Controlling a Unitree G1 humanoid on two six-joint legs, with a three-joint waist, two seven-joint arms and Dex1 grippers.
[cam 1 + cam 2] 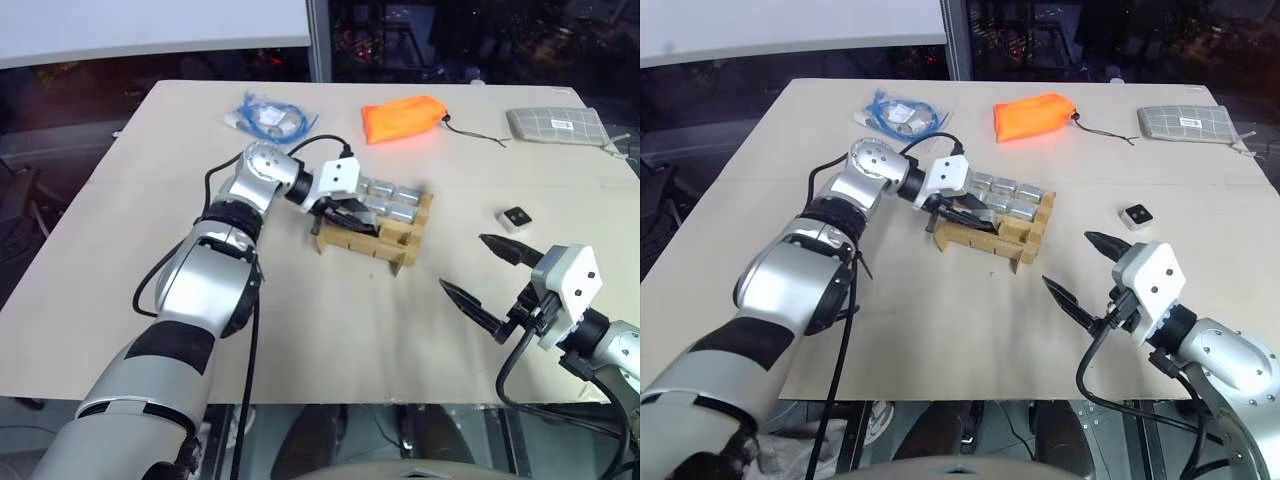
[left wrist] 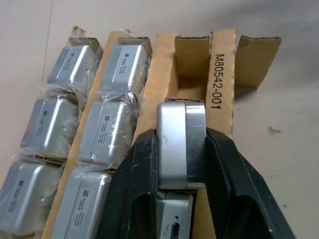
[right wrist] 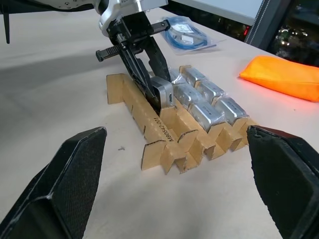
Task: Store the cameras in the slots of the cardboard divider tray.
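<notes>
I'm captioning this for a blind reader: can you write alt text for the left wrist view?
The left gripper holds a silver camera upright over a slot of the cardboard tray. Beside it, two rows of slots already hold plastic-wrapped cameras.

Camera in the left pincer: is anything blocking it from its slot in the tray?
Nothing visible. The left pincer holds the camera over the tray's one unfilled row. Another camera sits just under the fingers; the slots ahead look empty.
</notes>
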